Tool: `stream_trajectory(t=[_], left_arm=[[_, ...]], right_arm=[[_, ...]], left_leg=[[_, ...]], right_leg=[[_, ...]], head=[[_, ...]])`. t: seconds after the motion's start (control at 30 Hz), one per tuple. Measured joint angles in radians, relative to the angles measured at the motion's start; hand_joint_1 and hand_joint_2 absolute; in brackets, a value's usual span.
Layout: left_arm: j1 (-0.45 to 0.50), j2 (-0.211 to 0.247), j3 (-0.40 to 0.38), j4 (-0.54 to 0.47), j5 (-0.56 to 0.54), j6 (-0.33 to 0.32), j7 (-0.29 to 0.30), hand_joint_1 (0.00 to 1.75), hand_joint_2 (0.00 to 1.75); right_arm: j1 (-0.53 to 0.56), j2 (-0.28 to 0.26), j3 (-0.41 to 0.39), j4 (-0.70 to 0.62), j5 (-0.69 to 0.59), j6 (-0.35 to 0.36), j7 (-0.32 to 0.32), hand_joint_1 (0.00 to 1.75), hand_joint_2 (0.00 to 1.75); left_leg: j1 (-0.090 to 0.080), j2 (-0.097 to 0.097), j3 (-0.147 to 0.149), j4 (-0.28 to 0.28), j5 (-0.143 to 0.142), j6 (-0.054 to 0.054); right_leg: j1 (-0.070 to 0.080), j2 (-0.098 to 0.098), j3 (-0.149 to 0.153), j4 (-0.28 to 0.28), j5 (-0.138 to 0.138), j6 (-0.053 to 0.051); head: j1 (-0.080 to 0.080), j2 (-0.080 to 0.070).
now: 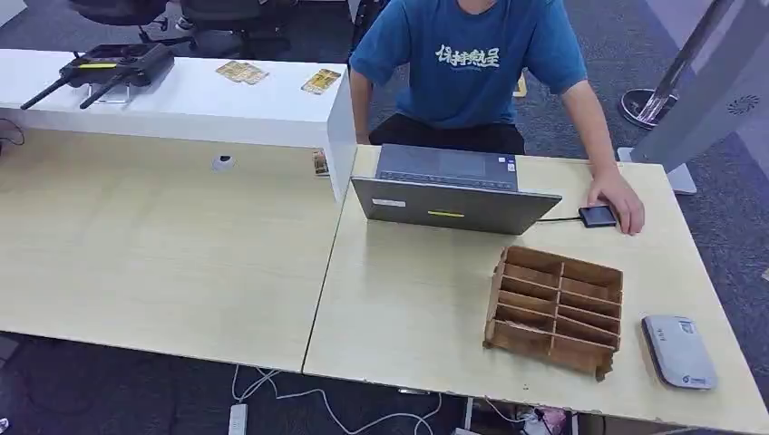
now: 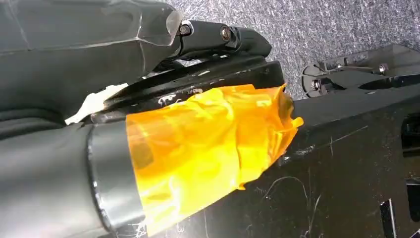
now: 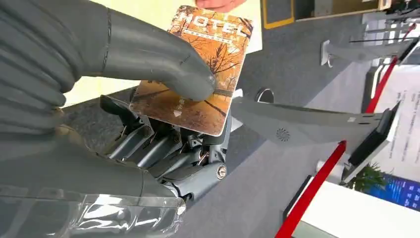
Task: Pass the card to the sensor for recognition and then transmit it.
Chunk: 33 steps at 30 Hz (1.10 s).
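Clearly the right robot hand [image 3: 163,124] pinches the hotel card [image 3: 195,74] under its thumb; the left's grip seems unreadable

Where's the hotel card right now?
In the right wrist view, the card is pinched under the right hand's thumb, off the table, above grey carpet.

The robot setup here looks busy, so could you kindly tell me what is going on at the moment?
The robot's right hand holds a hotel key card, pinched between its thumb and fingers, off to the side of the desk. A seated person's hand rests by a small black card reader next to the laptop. The card has not yet reached that reader. The left hand hangs down by the floor, holding nothing visible.
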Motion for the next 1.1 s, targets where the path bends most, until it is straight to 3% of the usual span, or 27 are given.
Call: stream_trajectory(t=[0.53,1.1], left_arm=[[0.000,-0.002,0.000,0.000,0.001,0.005,0.000,0.00,0.00],[0.000,-0.002,0.000,0.000,0.003,0.008,0.000,0.00,0.00]], right_arm=[[0.009,0.011,-0.021,0.130,0.147,-0.011,-0.003,1.75,1.75],[0.009,0.023,-0.029,0.206,0.191,-0.031,-0.008,1.75,1.75]], left_leg=[[0.000,0.000,0.000,0.000,0.000,0.000],[0.000,0.000,0.000,0.000,0.000,0.000]], right_leg=[[0.000,0.000,0.000,0.000,0.000,0.000],[0.000,0.000,0.000,0.000,0.000,0.000]], head=[[0.000,0.000],[0.000,0.000]])
